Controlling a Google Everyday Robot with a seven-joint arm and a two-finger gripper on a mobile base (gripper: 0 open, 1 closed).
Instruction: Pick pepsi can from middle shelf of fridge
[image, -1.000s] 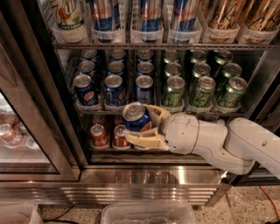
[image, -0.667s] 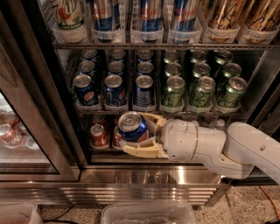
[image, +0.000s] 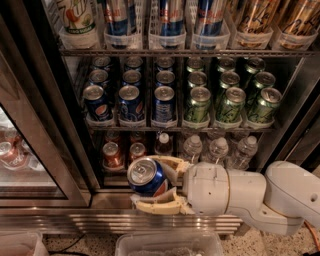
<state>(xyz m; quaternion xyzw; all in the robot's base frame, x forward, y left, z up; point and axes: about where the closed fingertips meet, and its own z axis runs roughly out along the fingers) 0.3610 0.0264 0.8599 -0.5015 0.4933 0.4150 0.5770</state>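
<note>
My gripper (image: 152, 185) is shut on a dark-blue pepsi can (image: 146, 176) with a silver top. It holds the can outside the fridge (image: 45, 125), in front of the lower shelf and above the shiny steel base (image: 100, 217). The white arm comes in from the right. On the middle shelf (image: 170, 127), several more pepsi cans (image: 131, 102) stand in lanes at the left and green cans (image: 230, 102) at the right.
Tall slim cans (image: 170, 17) fill the rack above. Small red cans (image: 112, 154) and water bottles (image: 215, 150) stand on the lower rack behind my gripper. The glass door (image: 20, 150) at the left is shut. A clear plastic bin (image: 170, 245) sits on the floor below.
My gripper has drawn the pepsi can outward and down, away from the shelves and toward the camera. The can now sits over the steel base.
</note>
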